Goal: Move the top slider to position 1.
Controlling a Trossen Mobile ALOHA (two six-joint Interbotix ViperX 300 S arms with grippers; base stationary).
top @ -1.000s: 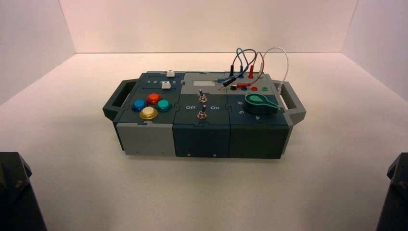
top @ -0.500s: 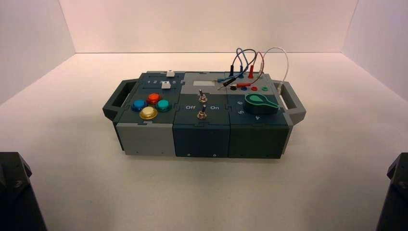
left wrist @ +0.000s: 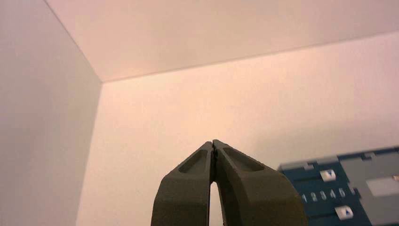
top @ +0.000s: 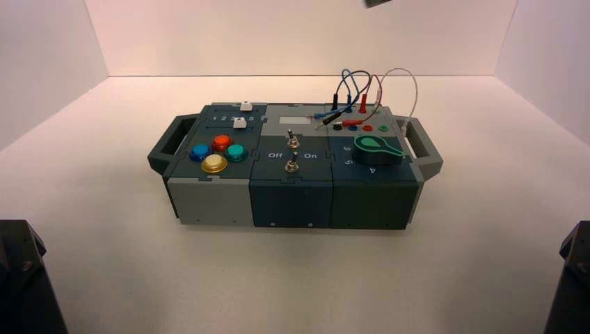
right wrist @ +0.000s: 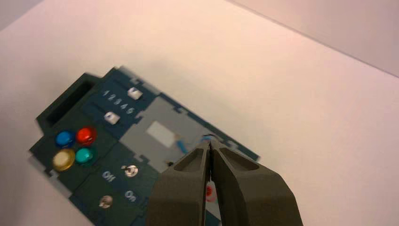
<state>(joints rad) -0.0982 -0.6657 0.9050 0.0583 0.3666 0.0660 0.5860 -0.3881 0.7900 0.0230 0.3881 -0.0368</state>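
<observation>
The top slider (top: 246,106), a small white square knob, sits on the dark teal panel at the box's far left. It stands toward the 5 end of the white "1 2 3 4 5" row. The digit 1 (top: 215,119) is at the row's left end. The slider also shows in the right wrist view (right wrist: 135,93) with the digit 1 (right wrist: 106,95), and in the left wrist view (left wrist: 328,174). My right gripper (right wrist: 210,141) is shut and empty, high above the box's wire sockets. My left gripper (left wrist: 214,143) is shut and empty, well to the box's left.
A second white slider (top: 240,123) sits just in front of the digit row. Coloured round buttons (top: 215,163), two silver toggles (top: 293,142), a green dial (top: 376,149) and looped wires (top: 362,87) fill the box's top. A dark grey piece (top: 376,3) shows at the high view's top edge.
A small dark grey piece has come into the high view at its top edge. The box and both sliders have not moved.
</observation>
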